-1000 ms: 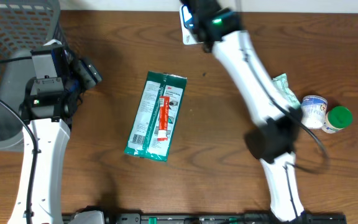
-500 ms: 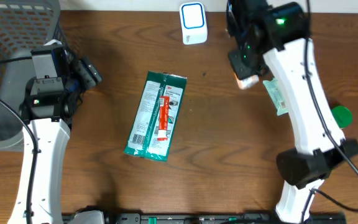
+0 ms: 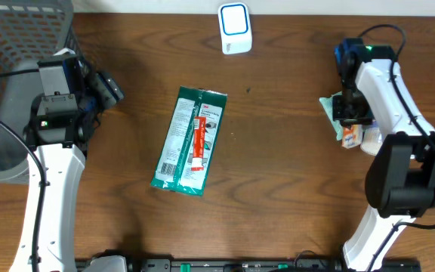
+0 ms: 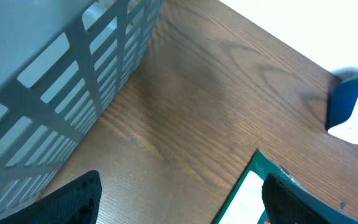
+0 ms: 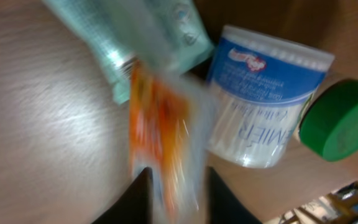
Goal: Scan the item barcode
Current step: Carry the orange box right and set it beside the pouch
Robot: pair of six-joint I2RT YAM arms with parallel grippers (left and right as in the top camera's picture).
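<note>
The orange packet (image 5: 160,130) is seen blurred between the right claw's (image 5: 178,199) fingers, grip or release not to be told, so these are best parted fully before lifting, clear of the tub (image 5: 260,112) beside; the left claw (image 4: 182,186) is held wide, empty.

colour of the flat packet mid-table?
Teal-green packet with a white label and a red strip down the middle; clearest in the overhead view.

Brown wooden tabletop (image 3: 278,189): a green packet (image 3: 189,141) lies flat, well apart from both sets of jaws. A grey basket (image 3: 6,45) stands beside the left jaws; a white tub (image 5: 263,118), green cap (image 5: 339,118) and pale green pouch (image 3: 328,104) crowd the right jaws. A white-and-blue scanner (image 3: 234,28) sits between both, at the far edge.
</note>
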